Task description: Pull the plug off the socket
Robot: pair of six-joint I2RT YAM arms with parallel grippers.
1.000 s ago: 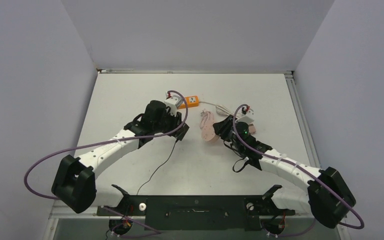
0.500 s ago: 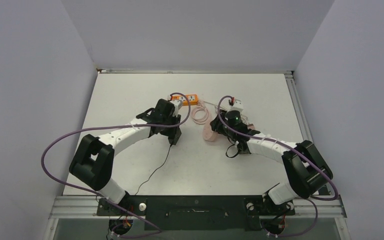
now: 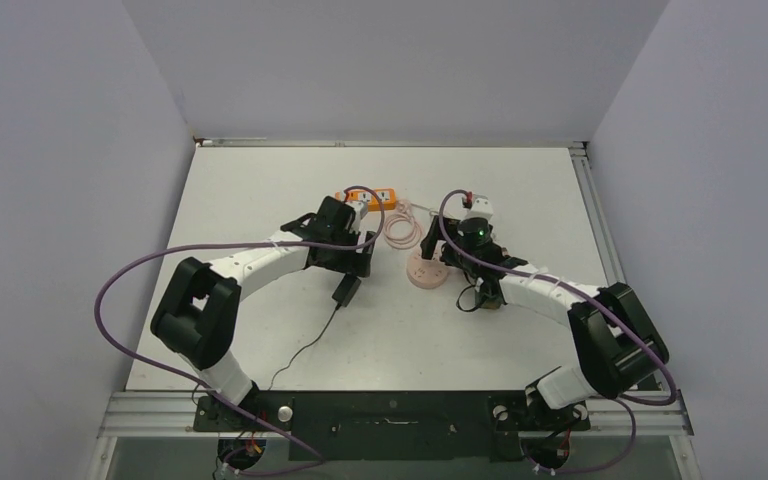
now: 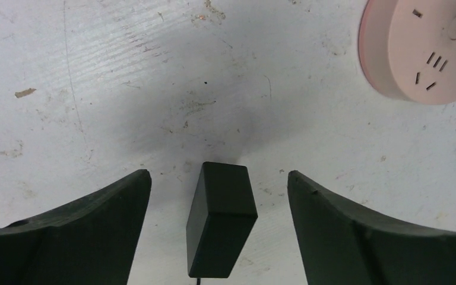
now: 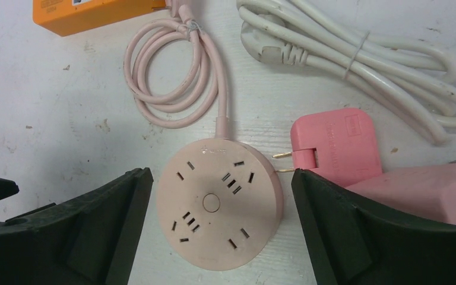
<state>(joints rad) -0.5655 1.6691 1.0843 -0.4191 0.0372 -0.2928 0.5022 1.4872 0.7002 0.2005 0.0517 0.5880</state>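
The black plug [image 4: 219,219] lies loose on the table between the fingers of my open left gripper [image 4: 218,174], touching neither; its thin black cable trails toward the near edge. In the top view the plug [image 3: 345,291] rests just below that gripper [image 3: 350,264], well apart from the socket. The round pink socket [image 5: 219,205] lies flat between the spread fingers of my open right gripper [image 5: 221,173], and all its slots show empty. Seen from the top, the socket [image 3: 425,272] sits left of the right gripper [image 3: 447,257]. Its edge also shows in the left wrist view, the socket [image 4: 427,47] at the upper right.
The socket's pink cord [image 5: 172,77] coils behind it toward an orange box [image 5: 95,12]. A pink adapter [image 5: 338,142] with two bare prongs lies right beside the socket. A bundled white cable [image 5: 362,53] lies at the back right. The plug's black cable [image 3: 305,345] runs toward the table's front.
Both grippers have opened. The left has let go of the black plug, which now lies on the table; the right has let go of the pink socket.
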